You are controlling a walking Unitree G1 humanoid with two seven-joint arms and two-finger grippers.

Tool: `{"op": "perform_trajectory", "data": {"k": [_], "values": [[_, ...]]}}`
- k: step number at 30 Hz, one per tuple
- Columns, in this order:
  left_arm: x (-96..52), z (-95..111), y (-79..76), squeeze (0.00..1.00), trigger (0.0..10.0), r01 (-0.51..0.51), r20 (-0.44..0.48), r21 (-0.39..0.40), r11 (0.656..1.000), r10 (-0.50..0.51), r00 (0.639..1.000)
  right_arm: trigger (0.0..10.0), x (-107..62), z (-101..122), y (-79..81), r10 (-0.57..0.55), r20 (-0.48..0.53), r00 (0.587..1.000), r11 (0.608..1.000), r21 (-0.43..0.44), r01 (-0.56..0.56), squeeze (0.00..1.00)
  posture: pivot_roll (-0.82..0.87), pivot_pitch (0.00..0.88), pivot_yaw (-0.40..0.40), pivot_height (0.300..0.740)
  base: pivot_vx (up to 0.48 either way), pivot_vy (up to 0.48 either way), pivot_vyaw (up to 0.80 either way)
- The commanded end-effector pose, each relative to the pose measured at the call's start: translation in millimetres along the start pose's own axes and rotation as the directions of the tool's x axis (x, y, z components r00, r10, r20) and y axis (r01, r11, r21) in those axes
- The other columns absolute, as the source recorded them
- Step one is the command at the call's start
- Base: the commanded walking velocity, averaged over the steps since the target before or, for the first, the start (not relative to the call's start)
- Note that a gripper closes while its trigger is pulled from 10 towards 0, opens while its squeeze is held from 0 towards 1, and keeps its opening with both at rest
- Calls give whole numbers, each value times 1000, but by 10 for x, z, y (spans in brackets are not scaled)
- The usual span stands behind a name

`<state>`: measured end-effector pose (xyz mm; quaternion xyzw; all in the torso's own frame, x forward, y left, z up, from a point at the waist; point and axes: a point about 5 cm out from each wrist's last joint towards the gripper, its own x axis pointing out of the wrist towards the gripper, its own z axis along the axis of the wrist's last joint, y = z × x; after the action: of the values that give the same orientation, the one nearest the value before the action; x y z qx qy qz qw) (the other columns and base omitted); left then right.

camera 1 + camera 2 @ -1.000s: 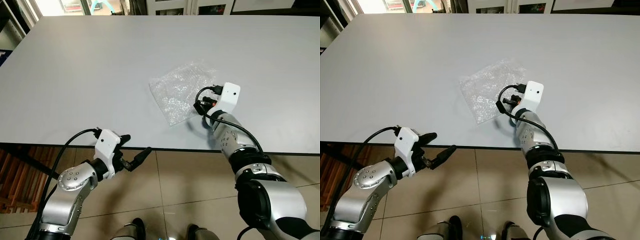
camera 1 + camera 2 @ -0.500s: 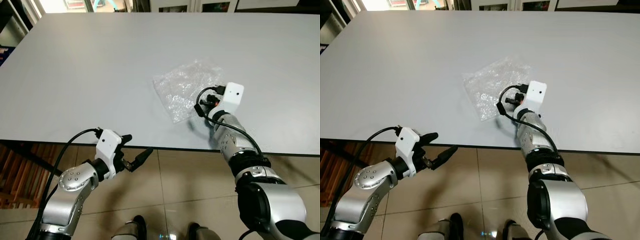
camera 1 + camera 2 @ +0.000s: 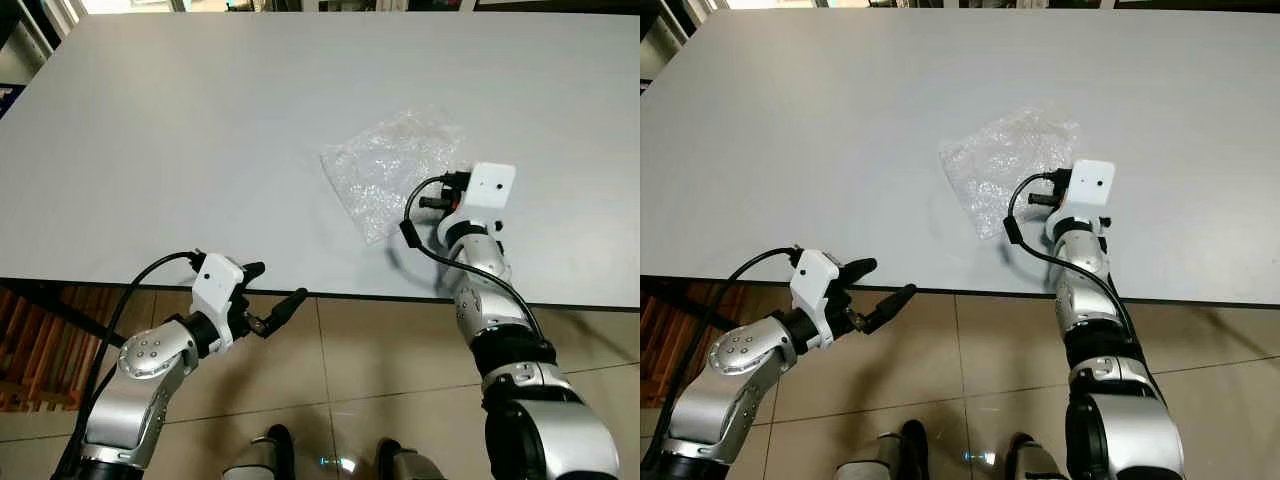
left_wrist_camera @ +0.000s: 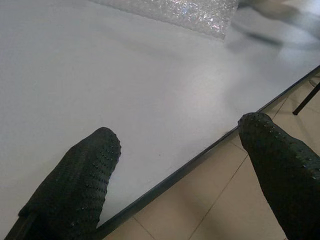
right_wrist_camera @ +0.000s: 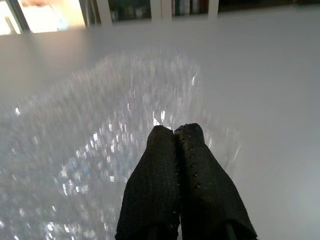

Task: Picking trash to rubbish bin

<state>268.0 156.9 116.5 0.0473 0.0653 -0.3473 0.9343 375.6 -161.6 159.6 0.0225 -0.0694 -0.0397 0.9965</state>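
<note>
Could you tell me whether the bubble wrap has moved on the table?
Yes, the bubble wrap slid slightly rightward against the floor's grout line, with the right pincer.

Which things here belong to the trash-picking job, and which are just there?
Job:
- bubble wrap sheet, lying on the table
- right gripper, fingers shut at the sheet's edge

Just there:
- white table
- left gripper, open at the table's near edge
- tiled floor

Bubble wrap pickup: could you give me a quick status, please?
Right gripper shut, over the bubble wrap on the table. Left gripper open at the table edge. Nothing in the way.
</note>
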Motion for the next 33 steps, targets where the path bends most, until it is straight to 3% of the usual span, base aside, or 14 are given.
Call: {"op": "perform_trajectory", "data": {"k": [1,7,13,14,15,16,26,33], "values": [[-9,-74,-7,0,10000,4,-32,-17,1000,-5,999,0,-26,97,-7,-2,69,998,999,-38,4,0,4,206,74,740,0,0,0],[8,-72,2,0,10000,7,-32,-15,1000,-7,999,0,-82,219,-20,1,131,991,999,-49,6,0,0,199,76,740,0,0,0],[15,-75,-4,0,10000,8,-31,-13,1000,-8,999,0,-93,169,-31,-2,91,996,999,-36,6,0,-1,196,76,740,0,0,0],[16,-76,-8,0,10000,9,-30,-13,1000,-9,999,1373,-87,163,-22,-3,79,997,1000,-25,5,973,-1,196,76,740,0,0,0],[17,-77,-11,0,10000,10,-30,-13,1000,-10,999,1373,-82,159,-16,-3,72,997,1000,-19,4,973,-1,196,76,740,0,0,0],[15,-77,-10,0,10000,10,-30,-13,1000,-10,999,10000,-71,162,8,6,68,998,1000,-12,-5,1000,5,196,78,740,0,0,0],[-34,-89,-12,0,10000,1,-36,-13,1000,-2,999,10000,66,228,244,137,13,990,988,66,-138,1000,28,206,72,740,0,0,0],[-99,-104,-24,0,10000,-7,-46,-15,1000,6,999,10000,184,241,296,131,-68,989,987,101,-124,1000,44,226,69,740,0,0,0]]}}
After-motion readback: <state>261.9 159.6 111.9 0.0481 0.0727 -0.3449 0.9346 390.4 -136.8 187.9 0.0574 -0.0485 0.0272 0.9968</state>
